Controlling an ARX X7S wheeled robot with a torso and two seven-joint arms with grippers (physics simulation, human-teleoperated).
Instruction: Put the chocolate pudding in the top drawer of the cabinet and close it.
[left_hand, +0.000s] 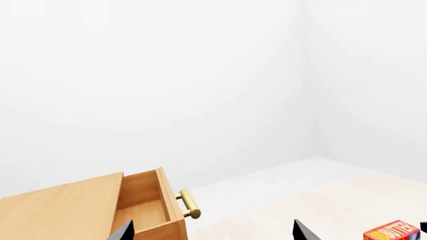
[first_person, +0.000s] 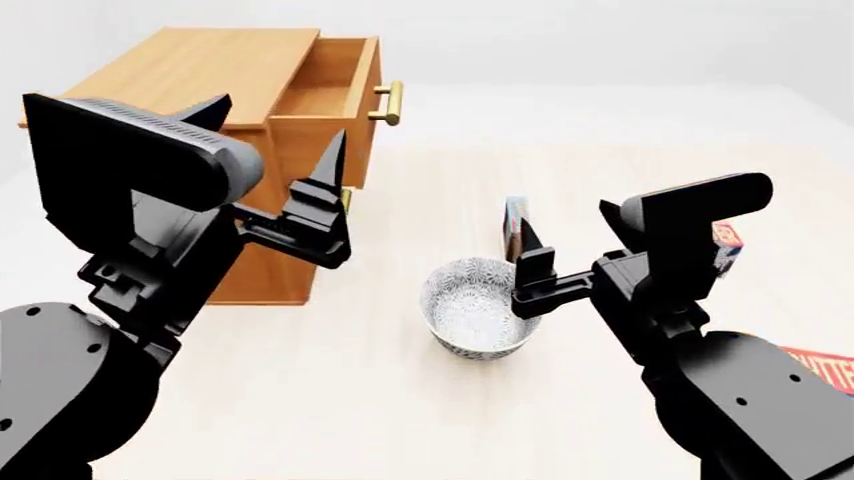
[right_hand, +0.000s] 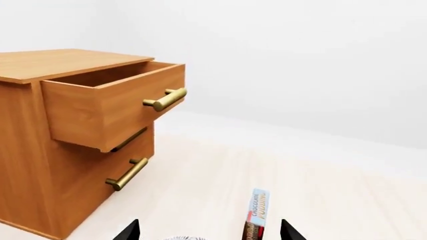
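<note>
The chocolate pudding (first_person: 513, 226) is a thin blue-white box standing on edge on the floor just behind the bowl; it also shows in the right wrist view as the pudding (right_hand: 257, 212). The orange-brown cabinet (first_person: 187, 66) stands at the far left with its top drawer (first_person: 328, 92) pulled out and its brass handle (first_person: 388, 103) facing right. My left gripper (first_person: 280, 118) hovers open in front of the drawer, holding nothing. My right gripper (first_person: 571, 225) is open close to the pudding's right side and is not gripping it. The open drawer (left_hand: 143, 204) looks empty.
A patterned bowl (first_person: 478, 306) sits on the floor between the arms. A red-orange butter box (first_person: 727, 246) stands behind my right arm and another butter box (first_person: 819, 370) lies at the right edge. A lower drawer handle (right_hand: 127, 175) is shut in place.
</note>
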